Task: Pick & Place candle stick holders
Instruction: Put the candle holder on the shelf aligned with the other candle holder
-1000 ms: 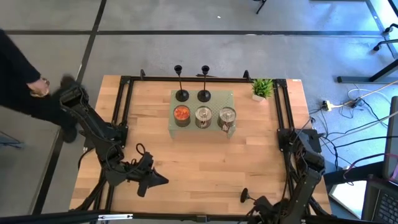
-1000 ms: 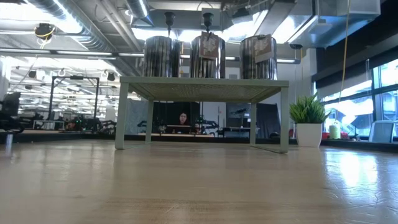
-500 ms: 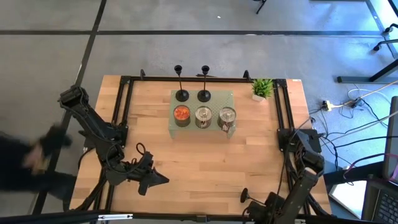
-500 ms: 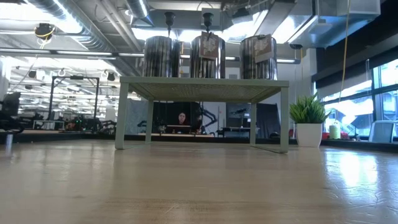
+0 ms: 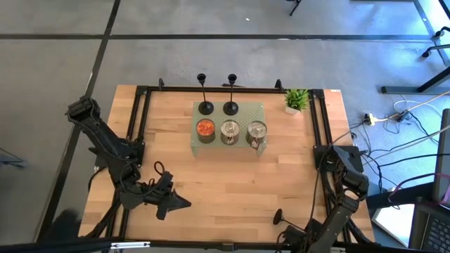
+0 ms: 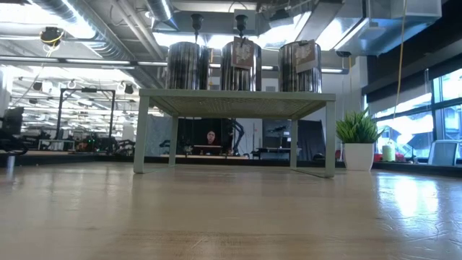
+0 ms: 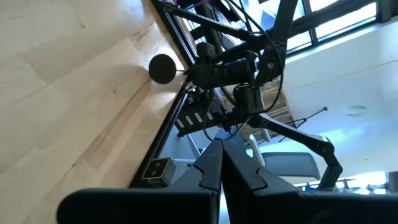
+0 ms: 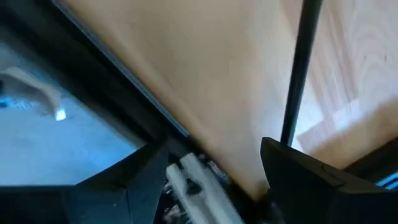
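Note:
Two black candle stick holders [image 5: 204, 105] [image 5: 230, 105] stand upright on their round bases at the far edge of the green shelf [image 5: 261, 107]. Their tops show in the low view [image 6: 196, 20] [image 6: 240, 22]. The third holder [image 5: 279, 216] lies level near the table's near right edge, base toward the left; the left wrist view shows its round base [image 7: 162, 68]. My right gripper [image 5: 294, 228] is at its stem end with its fingers apart [image 8: 214, 155]. My left gripper [image 5: 184, 203] is shut and empty near the near left [image 7: 222, 146]. My right gripper has the third holder's thin stem [image 8: 297, 81] running up to the inner edge of one finger [image 8: 298, 165] and ending behind it. The other finger [image 8: 134, 177] stands well clear of the stem. That finger hides the place of contact, so I cannot tell whether the stem is pinched.
Three tin cans [image 5: 205, 129] [image 5: 230, 131] [image 5: 256, 131] stand along the shelf's near edge. A small potted plant [image 5: 296, 100] stands at the far right. A black frame [image 5: 140, 126] borders the table. Bare wood lies between the shelf and the grippers.
My right arm has shifted at the near right, and the third holder's base has moved a little toward the far edge. A person at the table's left side has walked off toward the near side and out of the high view.

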Robot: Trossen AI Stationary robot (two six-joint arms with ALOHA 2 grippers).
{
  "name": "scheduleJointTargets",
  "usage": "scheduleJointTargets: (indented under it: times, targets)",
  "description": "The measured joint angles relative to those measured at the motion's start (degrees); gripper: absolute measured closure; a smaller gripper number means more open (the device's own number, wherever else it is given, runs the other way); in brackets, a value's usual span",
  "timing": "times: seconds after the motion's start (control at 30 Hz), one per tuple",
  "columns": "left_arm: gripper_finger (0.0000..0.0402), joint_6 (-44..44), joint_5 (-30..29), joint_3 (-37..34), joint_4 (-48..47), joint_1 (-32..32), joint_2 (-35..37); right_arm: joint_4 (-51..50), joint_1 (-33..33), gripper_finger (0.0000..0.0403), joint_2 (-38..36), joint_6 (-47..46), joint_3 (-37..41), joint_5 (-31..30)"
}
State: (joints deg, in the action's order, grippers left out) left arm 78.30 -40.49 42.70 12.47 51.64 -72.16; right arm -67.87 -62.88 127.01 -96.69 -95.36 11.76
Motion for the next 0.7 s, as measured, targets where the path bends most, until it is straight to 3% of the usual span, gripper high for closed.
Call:
scheduleJointTargets:
  times: [0.27,0.53,0.7]
  targets:
    - [0.0400,-0.9,1.4,0.0,-0.3,0.0,0.0,-4.5,-0.6,0.0145,-0.5,-3.5,-1.1,-1.4]
    - [0.0400,-1.6,1.6,0.0,-0.7,0.0,0.0,-16.7,0.0,0.0150,-0.9,-3.4,-5.2,-3.2]
    - [0.0400,-2.0,1.6,0.0,-0.7,0.0,0.0,-14.4,0.0,0.0150,-0.9,-1.9,-3.1,-3.2]
